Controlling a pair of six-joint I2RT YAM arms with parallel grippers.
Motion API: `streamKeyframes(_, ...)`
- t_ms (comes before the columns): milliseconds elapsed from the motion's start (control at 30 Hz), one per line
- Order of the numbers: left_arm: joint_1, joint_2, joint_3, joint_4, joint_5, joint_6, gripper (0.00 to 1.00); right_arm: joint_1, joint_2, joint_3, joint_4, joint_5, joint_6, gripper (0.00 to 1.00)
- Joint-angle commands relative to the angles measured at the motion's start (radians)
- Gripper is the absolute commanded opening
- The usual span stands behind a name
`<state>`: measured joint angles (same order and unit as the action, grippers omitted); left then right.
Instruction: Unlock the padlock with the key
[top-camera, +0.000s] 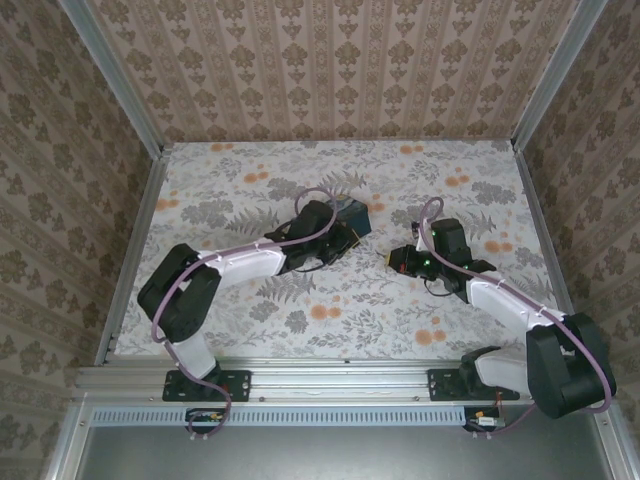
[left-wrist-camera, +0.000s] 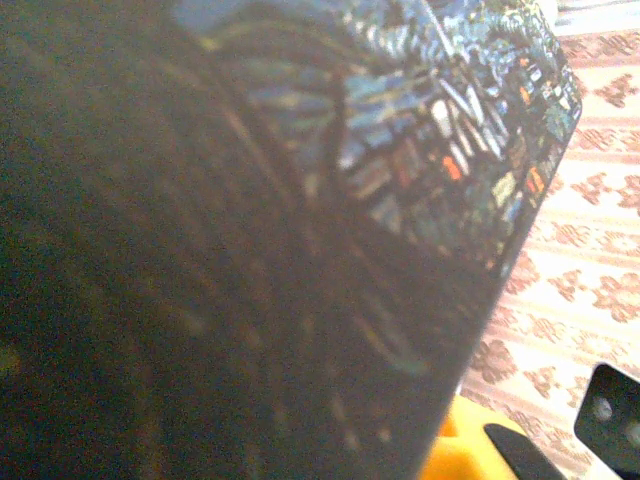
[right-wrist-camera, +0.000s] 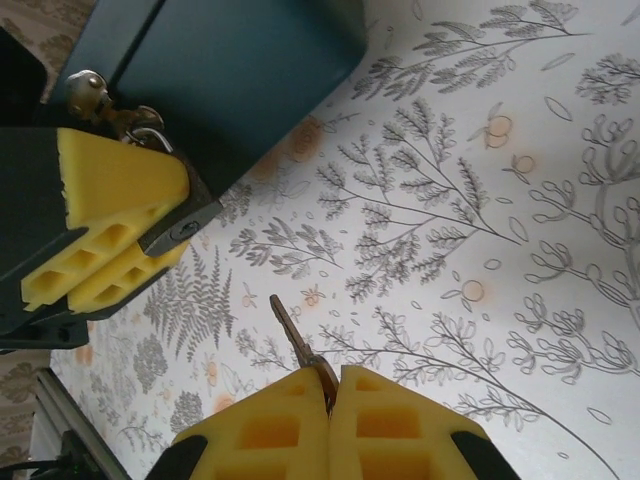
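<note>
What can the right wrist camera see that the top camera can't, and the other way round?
Right wrist camera: the key, pinched in the right gripper with its yellow fingers shut, and a shiny metal knob by the dark blue box. Top camera: the whole left arm and right arm, plus the patterned walls. Both: the blue box, the left gripper beside it, and the flowery table.

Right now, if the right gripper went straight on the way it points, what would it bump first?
Probably the left gripper beside the blue box. The key in the right gripper aims there, though depth is unclear.
</note>
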<state>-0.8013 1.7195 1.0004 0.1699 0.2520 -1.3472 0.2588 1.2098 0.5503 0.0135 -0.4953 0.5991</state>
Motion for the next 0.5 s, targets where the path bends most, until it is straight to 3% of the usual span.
streamKeyframes(0, 0.035, -0.040, -0.045, 0.186, 0.131, -0.021, 0.04, 0.030, -0.032, -0.009, 0.092, -0.061, 0.080, 0.00)
streamKeyframes(300, 0.069, -0.059, -0.112, 0.466, 0.227, -0.155, 0.02, 0.049, -0.101, -0.074, 0.303, -0.044, 0.373, 0.00)
streamKeyframes(467, 0.082, -0.064, -0.125, 0.561, 0.264, -0.180, 0.00, 0.051, -0.088, -0.079, 0.376, -0.046, 0.452, 0.00)
